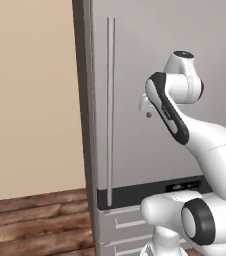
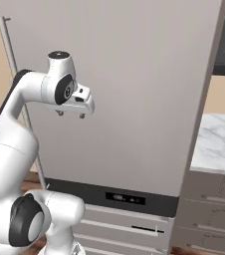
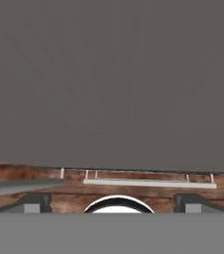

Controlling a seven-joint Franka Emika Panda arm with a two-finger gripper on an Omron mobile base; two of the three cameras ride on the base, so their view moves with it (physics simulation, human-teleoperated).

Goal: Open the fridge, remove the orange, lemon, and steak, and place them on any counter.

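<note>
Nearest the cameras, the white arm rises and bends toward the fridge (image 2: 134, 89), its gripper (image 2: 70, 114) pointing down in front of the closed door with the fingers spread and nothing between them. The door is a tall, stiff steel slab, likely heavy and slick-faced, so the long vertical bar handle (image 1: 110, 110) at the door's left edge looks like the only sound place to grip. The marble counter (image 2: 219, 142) sits just right of the fridge.

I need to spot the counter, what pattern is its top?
White marble with grey veining; the counter shows best in the right base view, right of the fridge.
</note>
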